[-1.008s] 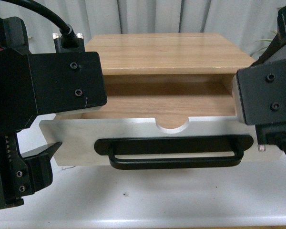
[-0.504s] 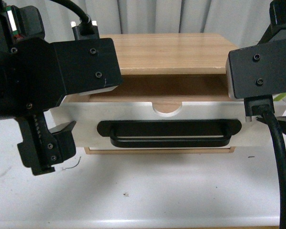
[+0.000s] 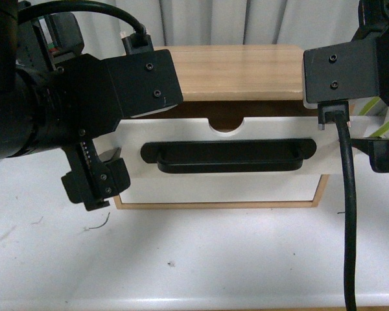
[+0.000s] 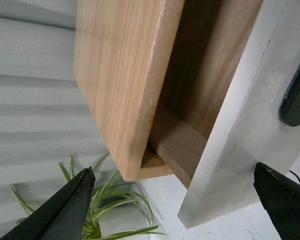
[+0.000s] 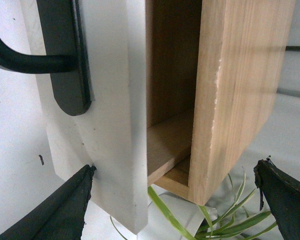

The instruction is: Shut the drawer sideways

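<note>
Our left hand is spread wide and grasps nothing. One dark fingertip lies on the far side of the wooden cabinet, and the other lies on the near side of the drawer's white front panel, so the cabinet's left corner sits in the gap between them. Our right hand is likewise released and empty. Its two fingertips bracket the cabinet's right corner in the same way, with one before the panel and one behind the cabinet. We cannot tell whether any fingertip touches the wood or the panel.

The drawer sits in the cabinet's opening, pushed most of the way in. Both wrist views show a gap between the panel and the cabinet's front edge, with the light wood side of the drawer visible in it. The long black bar handle runs across the panel, and the half-round notch sits just under the cabinet's top board.

The cabinet stands on a white desk. A black cable hangs in front of the cabinet's right end. Green plant leaves show behind the cabinet
</note>
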Controlling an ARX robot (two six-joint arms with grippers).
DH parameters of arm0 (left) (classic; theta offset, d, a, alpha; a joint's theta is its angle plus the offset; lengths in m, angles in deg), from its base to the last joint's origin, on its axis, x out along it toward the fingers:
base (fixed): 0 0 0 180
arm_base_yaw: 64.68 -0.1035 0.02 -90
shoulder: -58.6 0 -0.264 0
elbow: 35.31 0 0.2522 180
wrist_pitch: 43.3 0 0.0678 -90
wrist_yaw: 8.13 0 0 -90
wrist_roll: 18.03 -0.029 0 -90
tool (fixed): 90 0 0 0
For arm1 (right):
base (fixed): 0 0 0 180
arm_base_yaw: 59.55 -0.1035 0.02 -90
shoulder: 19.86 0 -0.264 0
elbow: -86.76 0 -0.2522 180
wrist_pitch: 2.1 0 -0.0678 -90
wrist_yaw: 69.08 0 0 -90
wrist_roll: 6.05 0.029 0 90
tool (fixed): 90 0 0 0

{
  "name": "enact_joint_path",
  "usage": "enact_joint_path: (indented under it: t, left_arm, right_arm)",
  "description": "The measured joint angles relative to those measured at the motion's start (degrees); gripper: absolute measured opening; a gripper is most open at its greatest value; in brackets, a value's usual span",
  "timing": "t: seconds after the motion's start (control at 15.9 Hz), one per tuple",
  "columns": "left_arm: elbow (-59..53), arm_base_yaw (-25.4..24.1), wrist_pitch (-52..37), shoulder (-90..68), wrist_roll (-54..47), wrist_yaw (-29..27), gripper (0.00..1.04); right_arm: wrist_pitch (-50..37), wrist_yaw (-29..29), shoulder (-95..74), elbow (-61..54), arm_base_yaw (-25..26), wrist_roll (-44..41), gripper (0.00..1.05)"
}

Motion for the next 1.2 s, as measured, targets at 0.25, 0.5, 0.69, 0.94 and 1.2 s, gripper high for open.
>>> enact_joint_path:
  t: [0.25, 0.5, 0.69, 0.94, 1.2]
  left_arm:
    - [2.9, -0.8, -4.2, -4.0, 1.0, -0.7, 0.98]
    - [6.8, -1.7, -6.3, -8.7, 1.9, -1.4, 0.98]
    - [8.3, -1.4, -7.1, -10.6, 2.9, -1.8, 0.98]
    - [6.9, -0.9, -4.4, -8.6, 6.1, -0.7, 0.98]
    - [0.4, -0.7, -0.4, 8.5, 24.3, 4.7, 0.98]
  right_arm:
    - [-4.0, 0.2, -4.4, 2.7, 0.8, 0.8, 0.98]
    - [-6.3, -0.1, -6.9, 5.8, 0.9, 1.0, 0.98]
    - [-6.1, -0.2, -8.4, 7.1, 0.9, 1.8, 0.98]
    - [-5.5, 0.1, -7.0, 6.4, 0.7, 5.7, 0.98]
    - [-10.7, 7.5, 5.6, -1.7, -0.5, 22.8, 0.98]
